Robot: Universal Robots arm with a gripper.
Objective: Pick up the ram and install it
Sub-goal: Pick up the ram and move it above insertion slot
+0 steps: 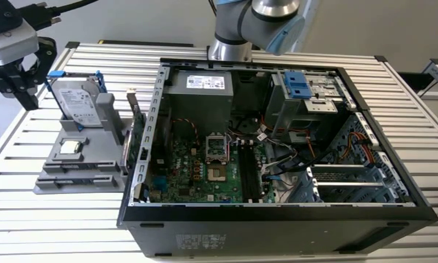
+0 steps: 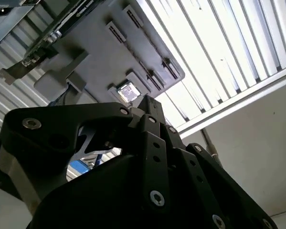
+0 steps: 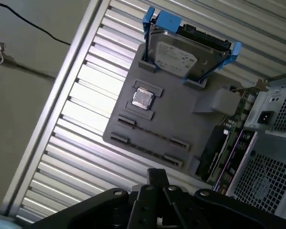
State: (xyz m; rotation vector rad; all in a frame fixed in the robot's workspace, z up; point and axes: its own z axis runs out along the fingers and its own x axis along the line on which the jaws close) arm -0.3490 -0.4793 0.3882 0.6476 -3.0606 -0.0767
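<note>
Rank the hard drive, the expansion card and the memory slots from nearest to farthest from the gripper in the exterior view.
1. Hard drive, on the grey holder beside the gripper.
2. Expansion card, standing between holder and case.
3. Memory slots, inside the case.

Under the claw (image 1: 28,99) the slatted counter (image 1: 14,148) offers open passage; just beside the claw a hard drive (image 1: 80,107) stands upright on a grey holder (image 1: 83,178); beyond it a green card (image 1: 138,139), then the wall of the computer case (image 1: 277,230).

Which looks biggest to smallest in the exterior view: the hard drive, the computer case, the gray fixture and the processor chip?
1. computer case
2. gray fixture
3. hard drive
4. processor chip
</note>
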